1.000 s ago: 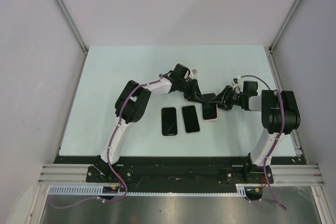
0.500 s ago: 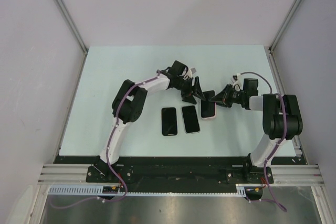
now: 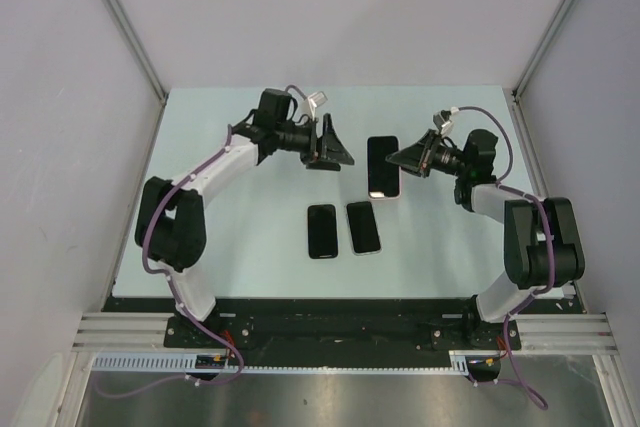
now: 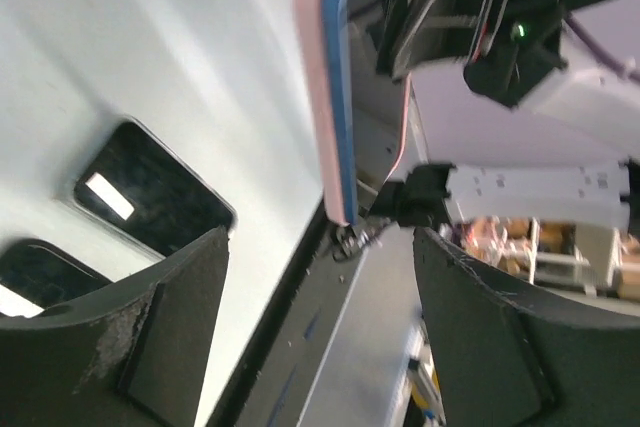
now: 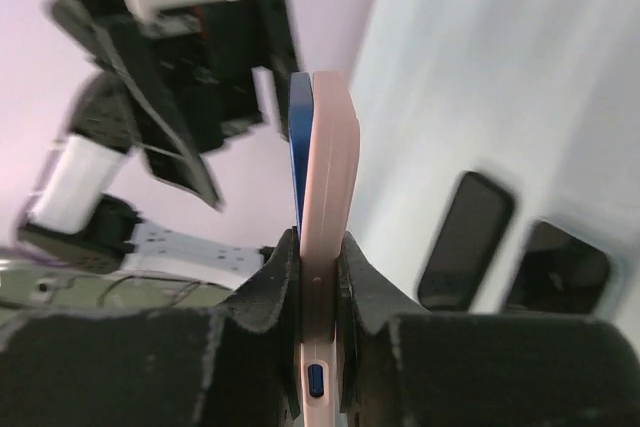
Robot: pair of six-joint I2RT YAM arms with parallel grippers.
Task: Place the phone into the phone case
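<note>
Your right gripper (image 5: 318, 277) pinches the pink phone case (image 5: 330, 147) with the blue-edged phone (image 5: 299, 147) lying against it, just right of centre in the top view. Your left gripper (image 4: 318, 247) has its fingers spread wide, touching nothing. Blur in both wrist views hides whether the phone is fully seated. Two other phones (image 3: 321, 231) lie at lower centre.
</note>
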